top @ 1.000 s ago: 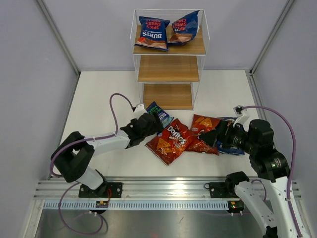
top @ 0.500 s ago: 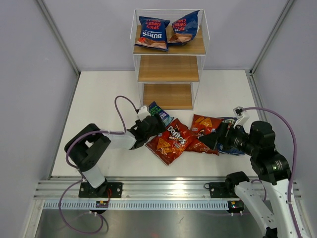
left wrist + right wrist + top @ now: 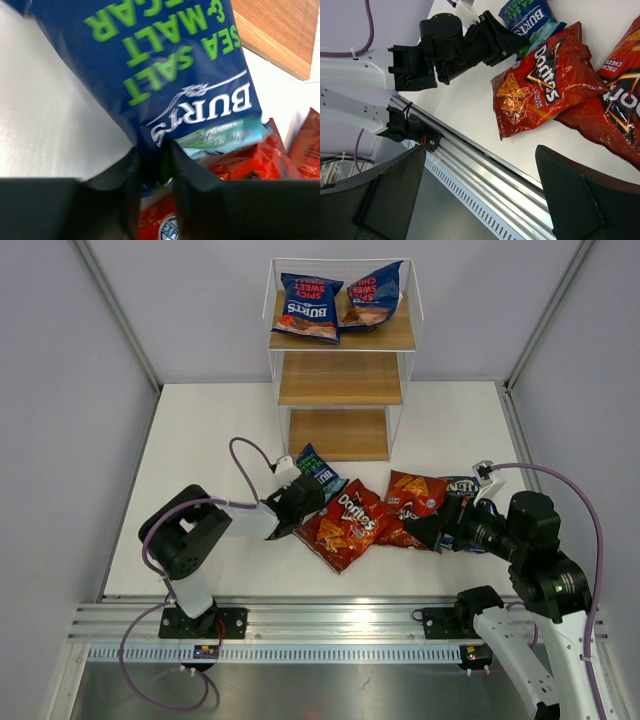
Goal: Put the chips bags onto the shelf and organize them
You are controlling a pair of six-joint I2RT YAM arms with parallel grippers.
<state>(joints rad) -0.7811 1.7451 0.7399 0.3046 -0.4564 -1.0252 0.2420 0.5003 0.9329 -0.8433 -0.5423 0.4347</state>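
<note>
I'm on the left wrist view now, and the left gripper [image 3: 153, 150] has its two fingers [image 3: 131, 190] drawn in tight on the near edge of the sea salt bag [image 3: 165, 65]. The seam of the bag runs straight down into the narrow slot between them, so I call that a pinch on the bag. The rest of the bag fans out away from the jaws, its print upside down to me. One corner lies over the front Doritos bag [image 3: 250, 162], and a wooden board of the shelf [image 3: 280, 35] shows beyond it. From the top camera, the left gripper [image 3: 305, 502] sits low on the white table [image 3: 200, 440], and the sea salt bag [image 3: 318, 468] lies between it and the foot of the shelf [image 3: 340, 378]. The front Doritos bag [image 3: 345, 525] is just beside the fingers on the right, overlapping the second Doritos bag [image 3: 415, 495]. Over on the other side, the right gripper [image 3: 425, 528] hovers by that second bag with a blue bag [image 3: 462, 486] half hidden behind it. In its wrist view, the right gripper [image 3: 480, 150] has its jaws spread wide with nothing between them, and both Doritos bags lie beyond the fingertips. Up on the top tier, two Burts bags [image 3: 308, 305] sit side by side, touching.
</note>
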